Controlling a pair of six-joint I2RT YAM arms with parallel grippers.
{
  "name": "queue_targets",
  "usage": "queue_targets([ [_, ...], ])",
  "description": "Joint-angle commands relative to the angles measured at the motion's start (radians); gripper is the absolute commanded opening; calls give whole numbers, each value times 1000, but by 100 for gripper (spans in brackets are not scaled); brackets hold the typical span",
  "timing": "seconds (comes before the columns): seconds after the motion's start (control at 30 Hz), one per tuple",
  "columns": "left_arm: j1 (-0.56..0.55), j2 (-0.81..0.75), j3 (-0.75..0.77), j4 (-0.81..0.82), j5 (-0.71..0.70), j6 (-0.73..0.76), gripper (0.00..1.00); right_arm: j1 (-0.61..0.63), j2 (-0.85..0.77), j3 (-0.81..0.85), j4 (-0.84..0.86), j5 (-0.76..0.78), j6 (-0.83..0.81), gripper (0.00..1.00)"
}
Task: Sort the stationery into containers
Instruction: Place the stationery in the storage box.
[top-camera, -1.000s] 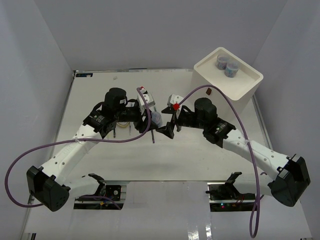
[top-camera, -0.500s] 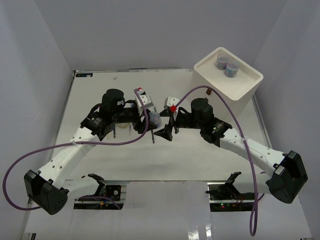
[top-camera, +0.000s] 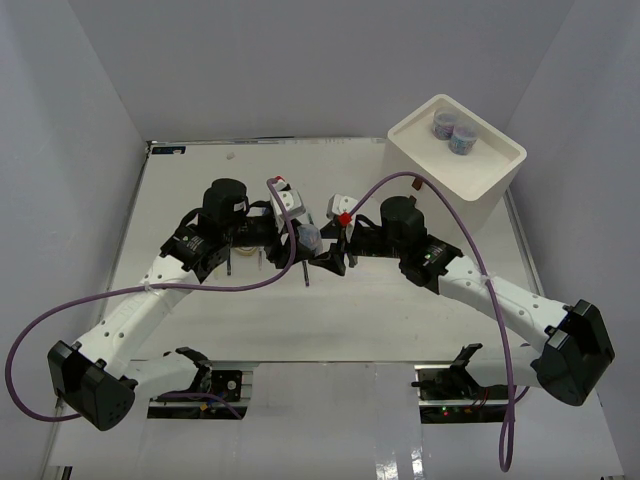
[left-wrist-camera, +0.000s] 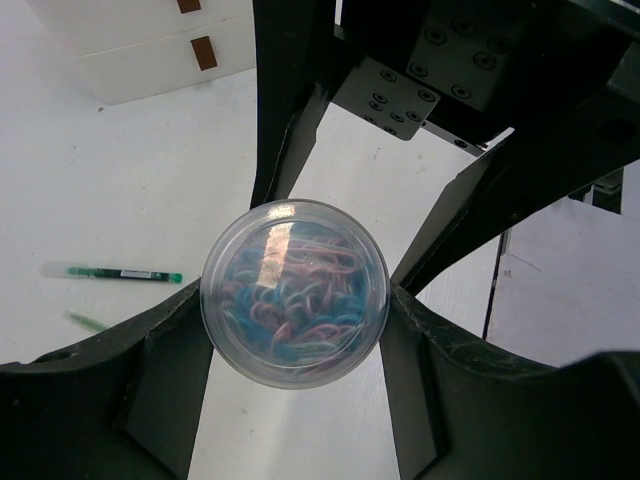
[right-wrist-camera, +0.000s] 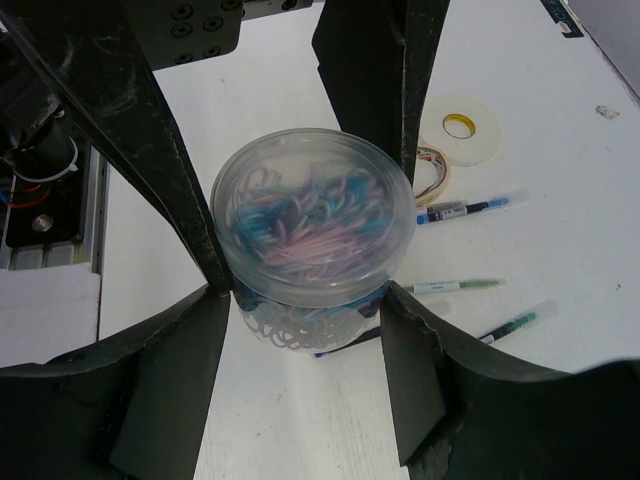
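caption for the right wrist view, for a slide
Both the right gripper and left gripper grip one clear jar of coloured paper clips; tape ring and pens lie on the table.

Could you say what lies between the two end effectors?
A clear jar of paper clips, gripped by the left end effector and right end effector; both wrist views show it.

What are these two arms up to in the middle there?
They look to be handing over a small clear jar of coloured paper clips. The left gripper and the right gripper both clamp it from opposite sides. Two similar jars sit in the tray on top of the white box at the far right. Pens and a tape ring lie loose on the table.
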Motion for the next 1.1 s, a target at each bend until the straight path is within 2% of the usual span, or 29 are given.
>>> queue_targets([
  [0.0, -7, -42, 3, 30, 47, 9, 55, 3, 6, 7, 74, 32, 8, 53],
  [0.07, -7, -45, 1, 30, 38, 7, 61, 4, 0, -6, 77, 44, 11, 48],
  [0.1, -7, -47, -1, 33, 35, 7, 68, 4, -4, -18, 80, 51, 13, 44],
  [0.23, -5, -51, -1, 36, 33, 3, 74, 3, -17, -49, 90, 89, 17, 36],
  [0.3, -5, -53, -2, 37, 30, 1, 81, 1, -25, -62, 94, 106, 20, 33],
  [0.57, -5, -76, -7, 47, 18, 2, 84, -12, -40, -101, 108, 141, 24, 21],
  [0.7, -5, -96, -17, 75, -44, -19, 90, -23, -65, -121, 122, 202, 31, 21],
  [0.83, -5, -131, -57, 158, -230, -79, 97, -63, -103, -130, 125, 301, 36, 21],
  [0.87, -5, -148, -66, 193, -327, -103, 98, -72, -123, -128, 125, 340, 37, 21],
  [0.93, -5, -165, -100, 230, -433, -131, 98, -97, -155, -128, 126, 393, 36, 21],
  [1.0, -2, -188, -123, 272, -590, -166, 98, -118, -177, -121, 129, 501, 36, 21],
  [1.07, 7, -199, -157, 299, -691, -194, 98, -163, -203, -110, 130, 628, 34, 22],
])
